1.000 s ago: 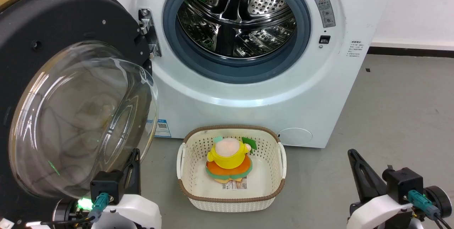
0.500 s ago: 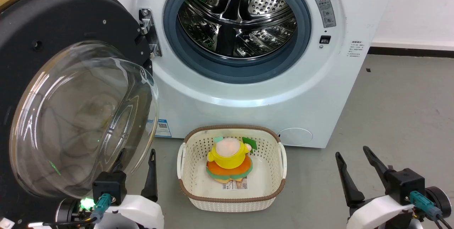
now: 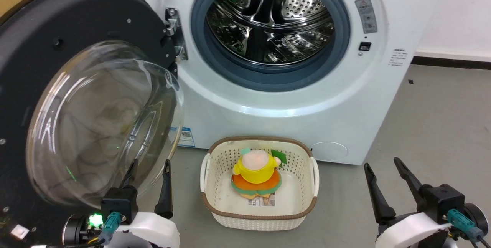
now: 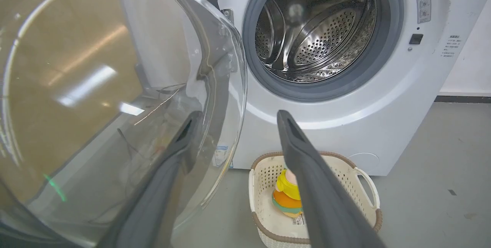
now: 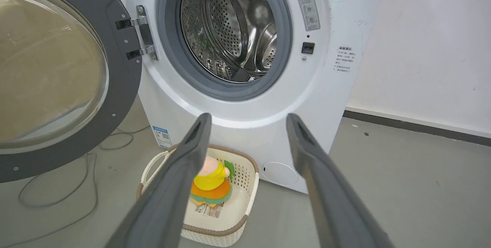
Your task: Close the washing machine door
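Left gripper (image 3: 150, 163) at lower left and right gripper (image 3: 382, 163) at lower right have both just spread wide, holding nothing; washing machine door (image 3: 57, 29) stands swung open at frame left of the washing machine (image 3: 268, 106), so closing looks unstarted.

washing machine door (image 3: 96, 117): open, L of washing machine (image 3: 291, 117)
basket (image 3: 261, 223): on floor (image 3: 422, 133), in front of machine
toy (image 3: 256, 171): in basket

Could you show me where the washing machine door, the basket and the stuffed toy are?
washing machine door (image 3: 76, 14), head view, on its black rim above the glass bowl.
basket (image 3: 261, 221), head view, on its front wall.
stuffed toy (image 3: 255, 174), head view, on its yellow middle.
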